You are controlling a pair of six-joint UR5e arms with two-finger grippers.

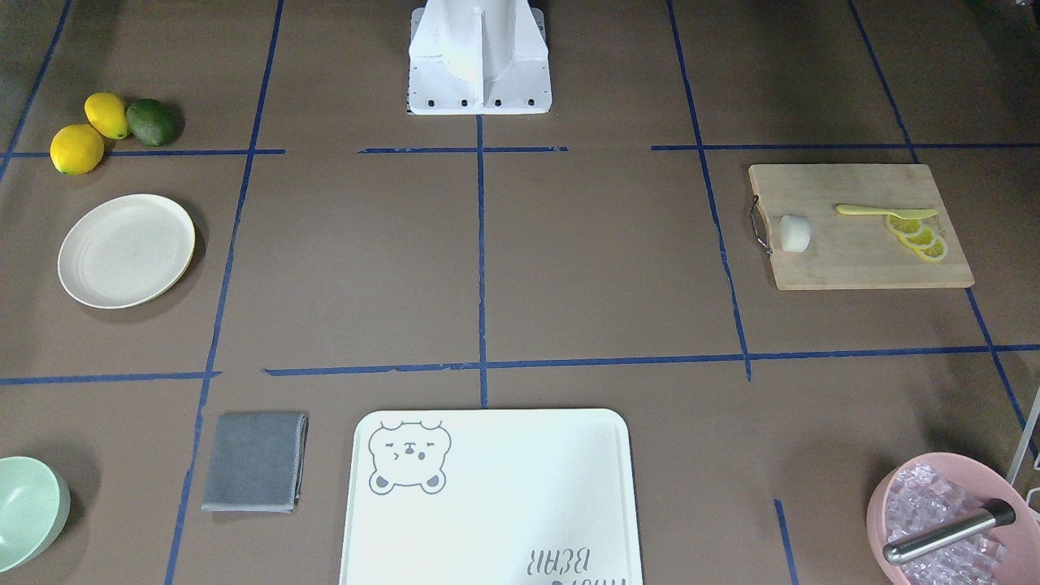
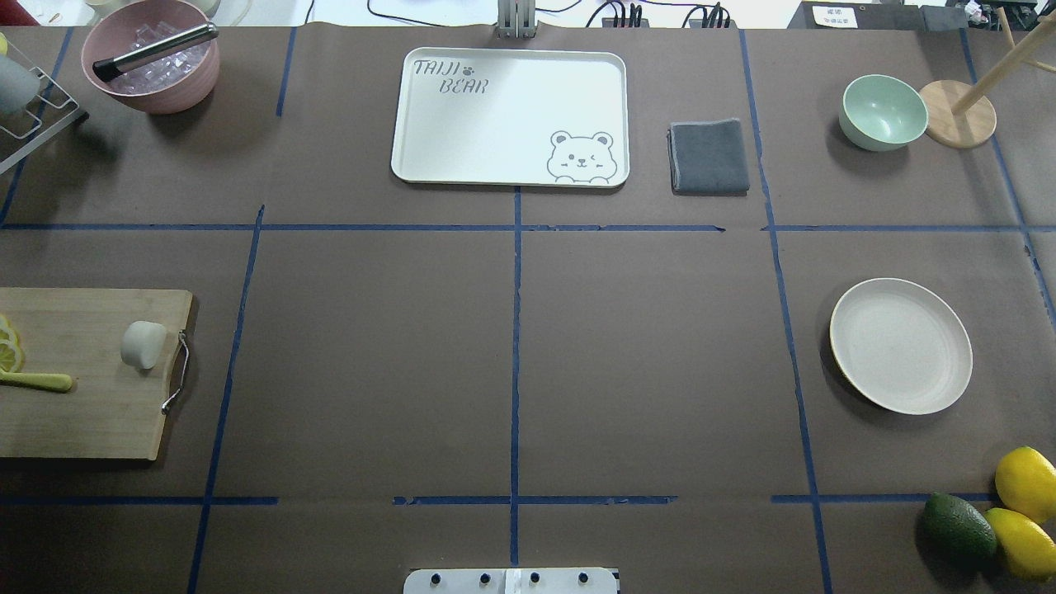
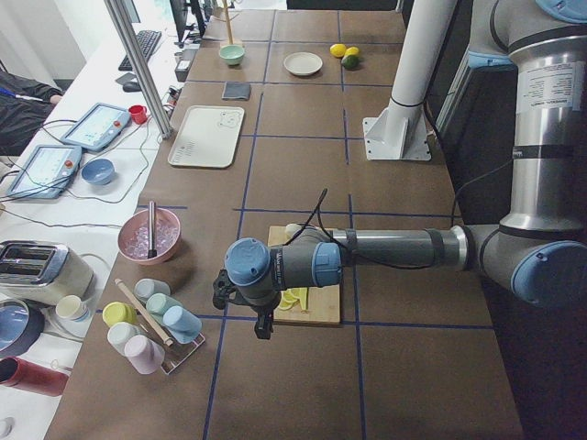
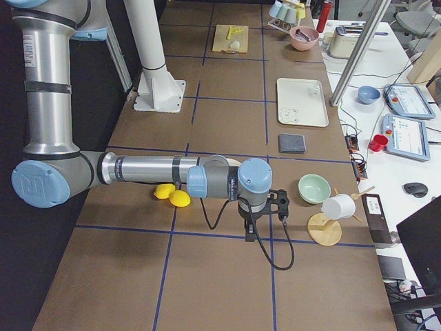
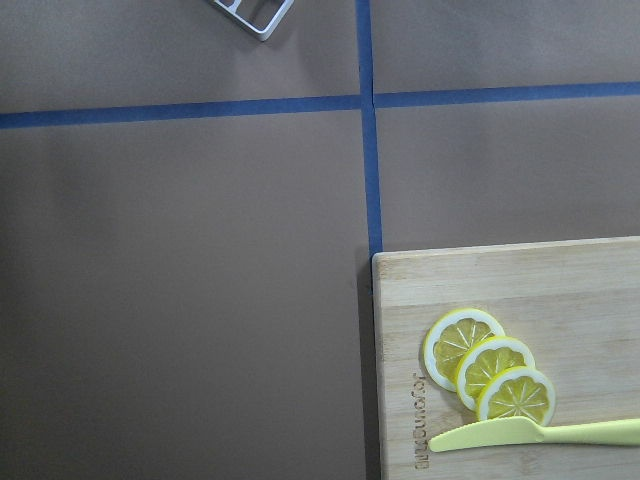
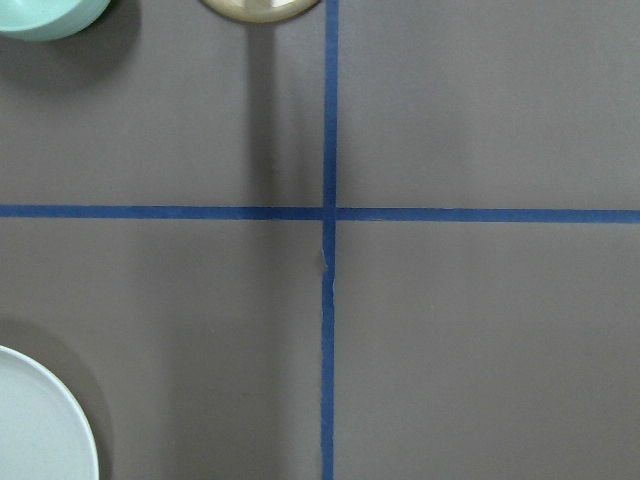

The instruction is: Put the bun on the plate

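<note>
Not started: bun [image 2: 143,344] lying on the cutting board [image 2: 82,412], at the end with the metal handle [image 2: 176,371], just beside that handle, on the robot's left side of the table. Plate [image 2: 901,345] bare, on the robot's right side, well apart from the bun, with the whole middle of the table between. Left gripper [image 3: 263,325] hanging off the board's outer end, above the table, nothing seen in it. Visible only in the side view, so cannot tell how far apart the jaws are. Same for right gripper [image 4: 249,231]: hanging near the plate and the green bowl [image 4: 313,187], jaw opening impossible to tell, no object seen in it. Left wrist view showing only the board corner, lemon slices [image 5: 488,366] and yellow knife [image 5: 540,432], no bun. Likely risks: approach from the outer end passing over knife and slices, so a chance of knocking them or grabbing the wrong thing. Finger catching the handle during descent, given how close it is to the bun. Smooth rounded shape, so a likely roll or slip under an off-centre pinch, and probably soft, so squashing from too tight a squeeze. Long carry across the table, perhaps a hand-over, so a drop midway possible. Shallow rim, so rolling off after a high or edge release.
</note>
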